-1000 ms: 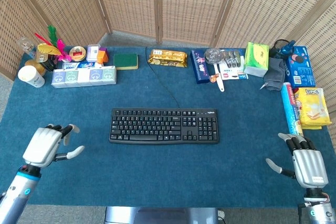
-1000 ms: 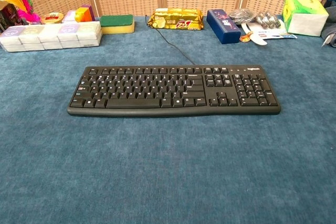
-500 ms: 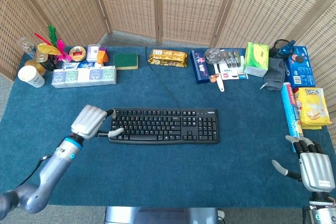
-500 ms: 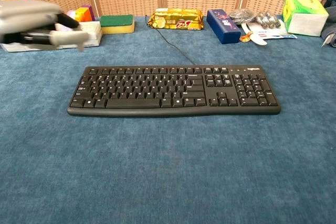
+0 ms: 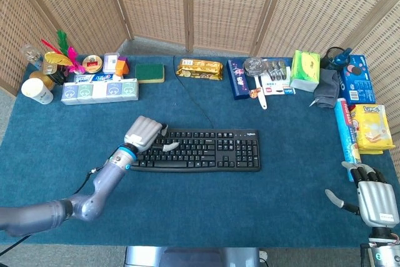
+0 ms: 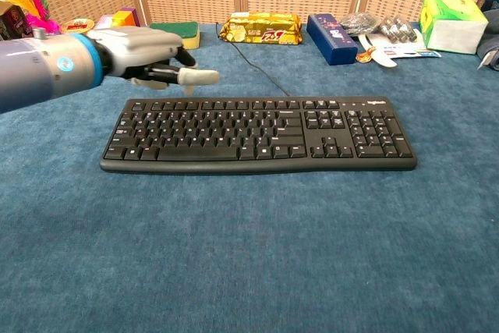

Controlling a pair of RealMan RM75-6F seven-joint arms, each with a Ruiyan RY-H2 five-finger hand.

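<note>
Left hand (image 5: pixel 145 133): I hold it over the keyboard (image 5: pixel 206 149), left end, fingers loosely apart, holding nothing.
Right hand (image 5: pixel 374 197): fingers spread, unladen, near table edge.

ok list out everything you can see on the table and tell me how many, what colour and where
keyboard: one, black, table centre, cable running to the back.
tissue packs: one row, white, back left.
paper cup: one, white, far left.
sponge: one, green, back left of centre.
snack pack: one, gold, back centre.
box: one, dark blue, back right of centre.
tissue box: one, green and white, back right.
cookie box: one, blue, far right.
yellow bag: one, right edge.
table: one, blue cover.
left robot hand: one, grey, above the keyboard's left end, holding nothing.
right robot hand: one, grey, front right corner, fingers apart.
</note>
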